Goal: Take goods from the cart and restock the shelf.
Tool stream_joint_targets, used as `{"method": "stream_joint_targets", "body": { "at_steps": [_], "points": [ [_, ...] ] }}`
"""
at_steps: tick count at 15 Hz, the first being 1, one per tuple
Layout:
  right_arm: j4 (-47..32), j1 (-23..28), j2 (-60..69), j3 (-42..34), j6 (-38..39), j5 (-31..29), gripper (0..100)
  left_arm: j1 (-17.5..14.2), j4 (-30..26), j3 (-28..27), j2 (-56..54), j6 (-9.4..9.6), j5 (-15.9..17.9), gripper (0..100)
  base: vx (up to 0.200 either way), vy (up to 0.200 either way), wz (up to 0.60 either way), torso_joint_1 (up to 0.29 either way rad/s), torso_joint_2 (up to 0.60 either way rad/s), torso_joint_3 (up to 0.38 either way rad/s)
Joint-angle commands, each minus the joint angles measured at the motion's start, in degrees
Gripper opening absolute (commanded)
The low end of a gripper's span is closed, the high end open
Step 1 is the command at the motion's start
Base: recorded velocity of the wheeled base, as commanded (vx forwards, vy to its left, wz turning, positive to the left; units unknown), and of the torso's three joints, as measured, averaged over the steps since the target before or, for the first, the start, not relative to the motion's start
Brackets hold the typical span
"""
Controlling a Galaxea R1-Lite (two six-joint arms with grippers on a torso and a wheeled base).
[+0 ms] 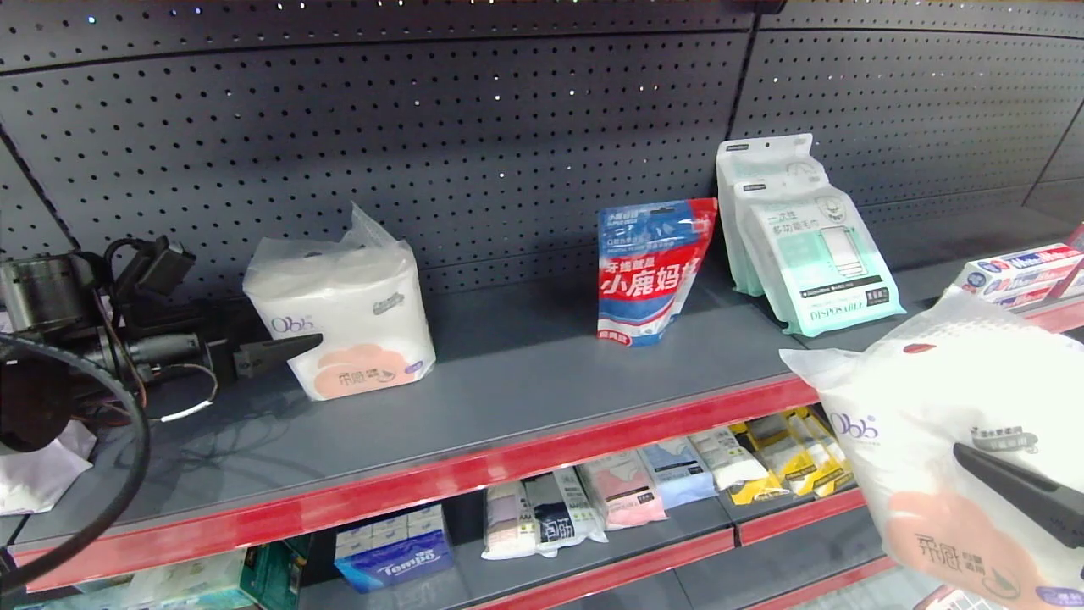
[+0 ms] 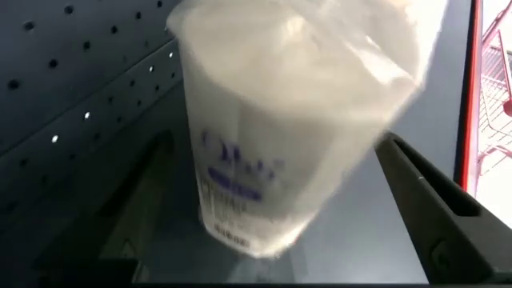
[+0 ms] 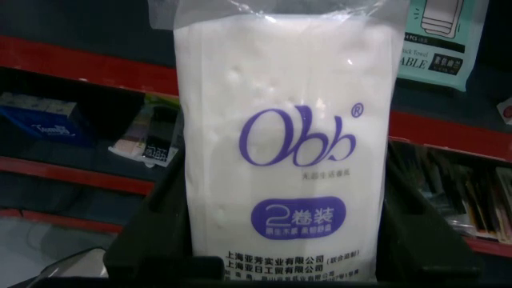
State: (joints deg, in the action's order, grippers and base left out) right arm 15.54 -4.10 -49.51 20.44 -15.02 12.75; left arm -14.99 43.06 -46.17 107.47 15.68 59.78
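Observation:
A white tissue pack (image 1: 339, 313) with purple print stands on the grey shelf (image 1: 525, 381) at the left. My left gripper (image 1: 292, 341) is open at its side, one dark finger (image 1: 279, 347) lying against the pack's front corner. In the left wrist view that tissue pack (image 2: 280, 136) stands between the widely spread fingers (image 2: 436, 200) of the left gripper (image 2: 272, 152). A second, identical tissue pack (image 1: 957, 440) hangs in front of the shelf at the lower right, with my right gripper (image 1: 1003, 496) shut on it. In the right wrist view this held pack (image 3: 284, 136) stands upright between the right gripper (image 3: 280, 204) fingers.
A red-and-blue pouch (image 1: 652, 271) and pale green packs (image 1: 804, 246) lean on the pegboard back at the shelf's middle and right. Boxes (image 1: 1016, 275) lie at the far right. The lower shelves hold several packets (image 1: 627, 491). A red cart frame (image 2: 496, 88) shows beyond the shelf edge.

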Motion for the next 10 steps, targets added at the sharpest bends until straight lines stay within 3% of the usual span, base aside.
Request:
{"method": "stream_joint_targets", "body": {
  "at_steps": [1, 3, 10],
  "points": [
    [0.01, -0.03, -0.06, 0.03, -0.01, -0.01, 0, 1.02, 0.01, -1.47, 1.78, -0.03, -0.1, 100, 0.0, 0.0, 0.0, 0.0, 0.0, 0.0],
    [0.01, -0.03, -0.06, -0.14, -0.1, -0.01, 0, 2.95, -0.08, -2.44, 2.3, -0.47, -0.37, 100, 0.0, 0.0, 0.0, 0.0, 0.0, 0.0],
    [0.01, -0.03, 0.11, -0.14, -0.1, -0.01, 0, 5.41, -0.08, -7.1, 5.91, -0.91, -0.54, 100, 0.0, 0.0, 0.0, 0.0, 0.0, 0.0]
  ]
}}
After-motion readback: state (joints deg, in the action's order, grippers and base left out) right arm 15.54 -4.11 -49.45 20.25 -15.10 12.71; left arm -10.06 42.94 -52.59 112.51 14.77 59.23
